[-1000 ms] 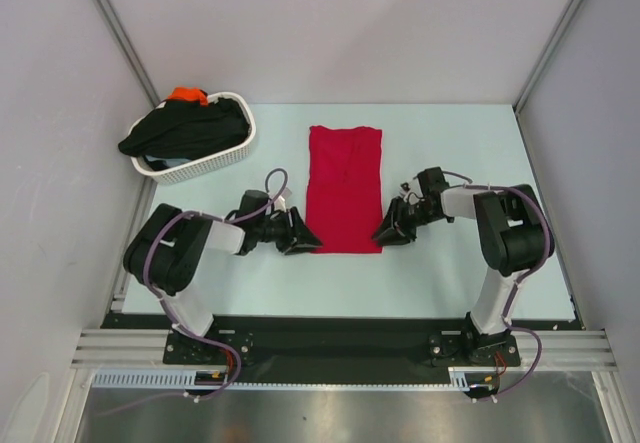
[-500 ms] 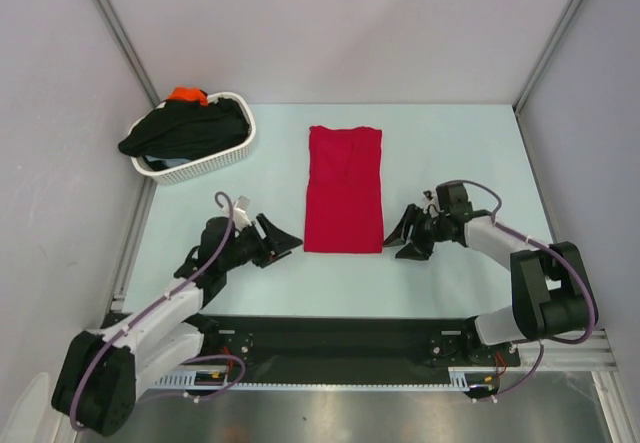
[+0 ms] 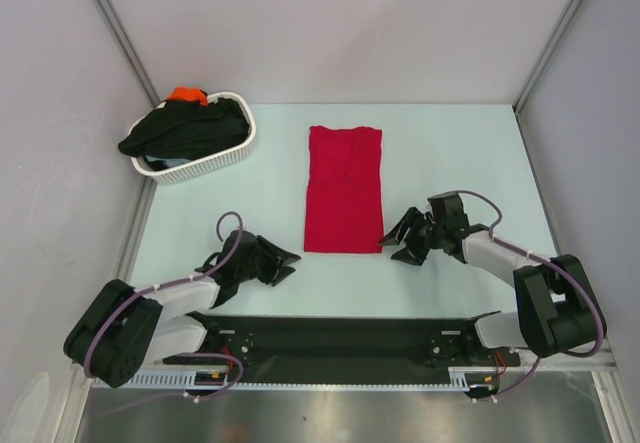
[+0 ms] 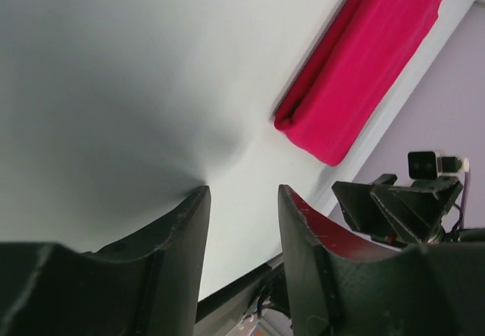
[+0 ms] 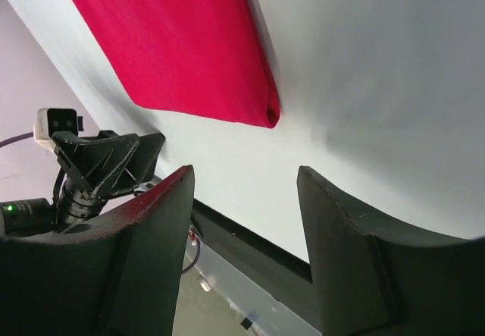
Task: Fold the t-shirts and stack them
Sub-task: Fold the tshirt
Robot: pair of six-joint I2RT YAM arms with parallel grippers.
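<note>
A crimson red t-shirt (image 3: 344, 189) lies folded into a long narrow strip in the middle of the table; it also shows in the left wrist view (image 4: 364, 63) and the right wrist view (image 5: 170, 40). Black and orange t-shirts (image 3: 185, 128) sit heaped in the white basket (image 3: 215, 158) at the back left. My left gripper (image 3: 285, 263) is open and empty, low on the table near the strip's front left corner. My right gripper (image 3: 398, 238) is open and empty beside the strip's front right corner. Neither touches the shirt.
The black base rail (image 3: 340, 333) runs along the table's near edge in front of both grippers. Grey walls and metal frame posts (image 3: 120, 33) close in the table on the left, back and right.
Both grippers have pulled back toward the front; the left arm has dropped low and moved furthest. The red shirt has not moved.
</note>
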